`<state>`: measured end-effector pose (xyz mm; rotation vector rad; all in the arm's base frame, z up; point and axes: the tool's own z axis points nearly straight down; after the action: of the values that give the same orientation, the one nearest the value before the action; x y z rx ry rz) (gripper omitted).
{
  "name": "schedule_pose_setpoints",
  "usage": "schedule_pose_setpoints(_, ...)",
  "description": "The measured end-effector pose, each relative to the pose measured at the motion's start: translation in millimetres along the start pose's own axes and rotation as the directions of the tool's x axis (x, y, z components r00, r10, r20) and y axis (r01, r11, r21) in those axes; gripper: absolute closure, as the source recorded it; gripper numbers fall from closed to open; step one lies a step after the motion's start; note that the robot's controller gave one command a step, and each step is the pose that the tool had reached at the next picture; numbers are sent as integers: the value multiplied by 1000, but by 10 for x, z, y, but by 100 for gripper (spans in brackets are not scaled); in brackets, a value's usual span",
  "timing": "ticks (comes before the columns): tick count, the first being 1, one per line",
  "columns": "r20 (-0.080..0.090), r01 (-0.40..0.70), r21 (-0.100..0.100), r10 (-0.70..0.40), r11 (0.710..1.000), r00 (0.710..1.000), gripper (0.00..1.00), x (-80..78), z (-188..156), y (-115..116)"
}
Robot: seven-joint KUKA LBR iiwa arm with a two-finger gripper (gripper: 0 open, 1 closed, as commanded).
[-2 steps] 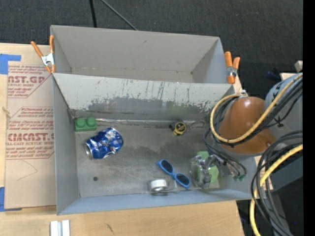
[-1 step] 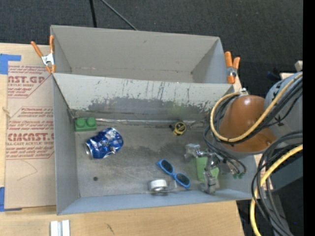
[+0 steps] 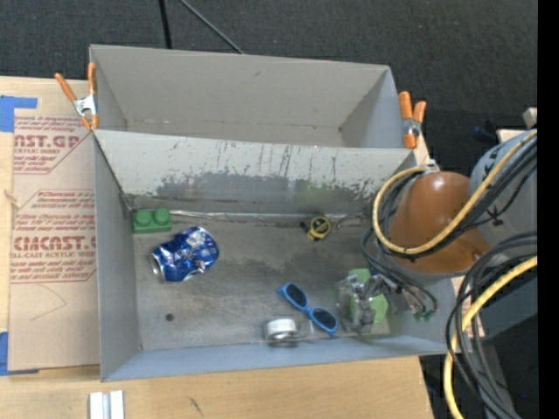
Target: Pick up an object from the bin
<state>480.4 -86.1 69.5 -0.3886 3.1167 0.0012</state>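
Gripper [image 3: 359, 310], open or closed unclear, is hanging over a green piece [image 3: 377, 306] in the lower-right corner; seemingly light, rigid, pinchable across its sides.

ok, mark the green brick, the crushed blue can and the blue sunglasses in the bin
green brick [image 3: 150, 221], camera view, middle of its top face
crushed blue can [image 3: 185, 253], camera view, middle of its dented side
blue sunglasses [image 3: 308, 307], camera view, bridge between the two lenses
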Motion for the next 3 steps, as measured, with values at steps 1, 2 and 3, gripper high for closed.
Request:
schedule_pose_setpoints(1,17,-1,5,1,1000,1000,0,-46,-23,-12)
schedule_pose_setpoints(2,0,0,0,0,1000,1000,100,-1,0,2)
schedule_pose_setpoints(3,16,0,5,0,1000,1000,0,-45,-22,-10)
